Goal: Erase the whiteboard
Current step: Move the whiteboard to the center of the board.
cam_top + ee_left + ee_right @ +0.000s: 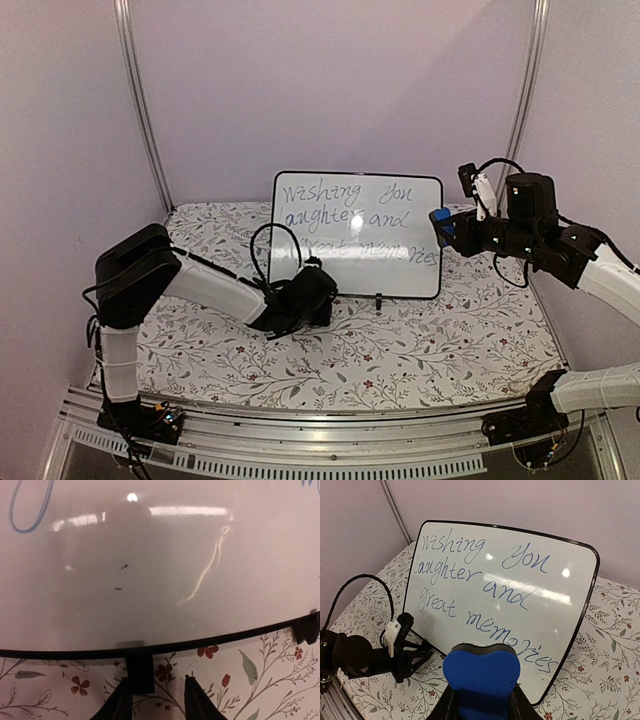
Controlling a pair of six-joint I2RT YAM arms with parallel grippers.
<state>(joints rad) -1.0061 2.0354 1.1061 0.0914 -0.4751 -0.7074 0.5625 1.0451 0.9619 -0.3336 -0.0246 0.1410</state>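
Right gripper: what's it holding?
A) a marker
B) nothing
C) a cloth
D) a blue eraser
D: in the right wrist view the right gripper has its fingers clamped on either side of the blue eraser, held up in front of the whiteboard, which carries cursive writing.

Lilac booth with a flowered table [450, 340].
Plain lilac walls [330, 90] meet at slim metal poles [141, 100]; an aluminium rail [330, 430] runs along the table's near edge.
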